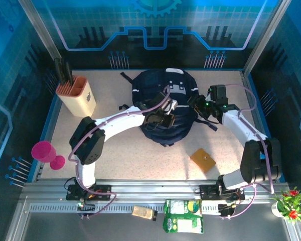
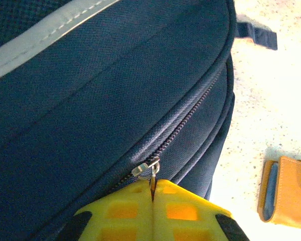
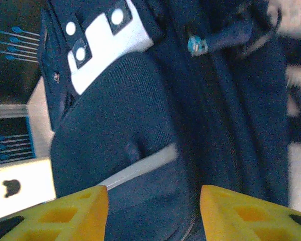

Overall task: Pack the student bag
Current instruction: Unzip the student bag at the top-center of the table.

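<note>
Navy fabric marks the student bag, which lies flat on the table, toward the far side and between the two arms. The left tool is clenched on the metal zipper pull. Its yellow fingers are pressed together with the tab pinched between them, low on the bag's side. The zip running on from the slider looks closed. The right tool hovers over the right part of the bag with its jaws apart, grasping nothing.

The step in hand seems to be opening the bag before anything goes in. The next move likely calls for drawing the pull along the curved zip track, while the right tool presses or grips the fabric so the bag does not slide. A tan wallet lies on the table, near and right of the bag.
</note>
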You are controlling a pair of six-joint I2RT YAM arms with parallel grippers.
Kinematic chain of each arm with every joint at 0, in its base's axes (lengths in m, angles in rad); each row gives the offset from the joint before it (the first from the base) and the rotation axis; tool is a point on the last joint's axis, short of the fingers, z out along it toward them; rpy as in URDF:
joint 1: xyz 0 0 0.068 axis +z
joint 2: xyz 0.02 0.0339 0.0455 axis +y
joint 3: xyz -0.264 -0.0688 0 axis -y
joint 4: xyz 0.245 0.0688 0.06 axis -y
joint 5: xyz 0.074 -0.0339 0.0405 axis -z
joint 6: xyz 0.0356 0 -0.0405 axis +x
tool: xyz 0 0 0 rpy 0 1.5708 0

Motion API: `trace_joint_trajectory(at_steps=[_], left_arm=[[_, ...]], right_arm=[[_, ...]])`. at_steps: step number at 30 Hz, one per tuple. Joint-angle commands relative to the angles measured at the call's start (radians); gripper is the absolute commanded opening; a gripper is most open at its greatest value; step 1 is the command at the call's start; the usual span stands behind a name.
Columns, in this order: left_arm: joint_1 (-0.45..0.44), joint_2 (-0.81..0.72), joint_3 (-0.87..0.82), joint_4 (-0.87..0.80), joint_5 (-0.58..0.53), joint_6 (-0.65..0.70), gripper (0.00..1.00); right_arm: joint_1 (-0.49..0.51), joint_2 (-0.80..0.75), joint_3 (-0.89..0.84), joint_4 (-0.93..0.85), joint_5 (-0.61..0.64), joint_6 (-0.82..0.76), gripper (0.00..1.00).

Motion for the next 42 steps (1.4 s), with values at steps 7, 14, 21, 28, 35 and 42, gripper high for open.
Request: trace_joint_trajectory(at_steps=[7,14,21,28,35,42], left_arm=[[-0.047,0.058,0.080,-0.036,0.051,-0.051,0.00],[-0.048,0.051,0.071,-0.041,0.040,-0.046,0.00],[-0.047,0.036,0.065,-0.060,0.028,-0.027,0.00],[0.020,-0.074,-0.047,-0.100,0.069,0.015,0.00],[0.137,-0.214,-0.248,-0.109,0.124,0.079,0.00],[0.251,-0.251,-0.304,-0.140,0.107,0.144,0.00]], right_arm=[[0.057,-0.042,-0.089,-0.016,-0.028,0.262,0.52],[0.078,0.038,-0.052,-0.015,-0.023,0.284,0.45],[0.082,0.062,-0.053,-0.025,0.055,0.279,0.26],[0.066,0.063,-0.005,-0.081,0.199,0.183,0.11],[0.059,0.077,0.023,-0.094,0.220,0.122,0.07],[0.056,0.109,0.044,-0.097,0.220,0.072,0.06]])
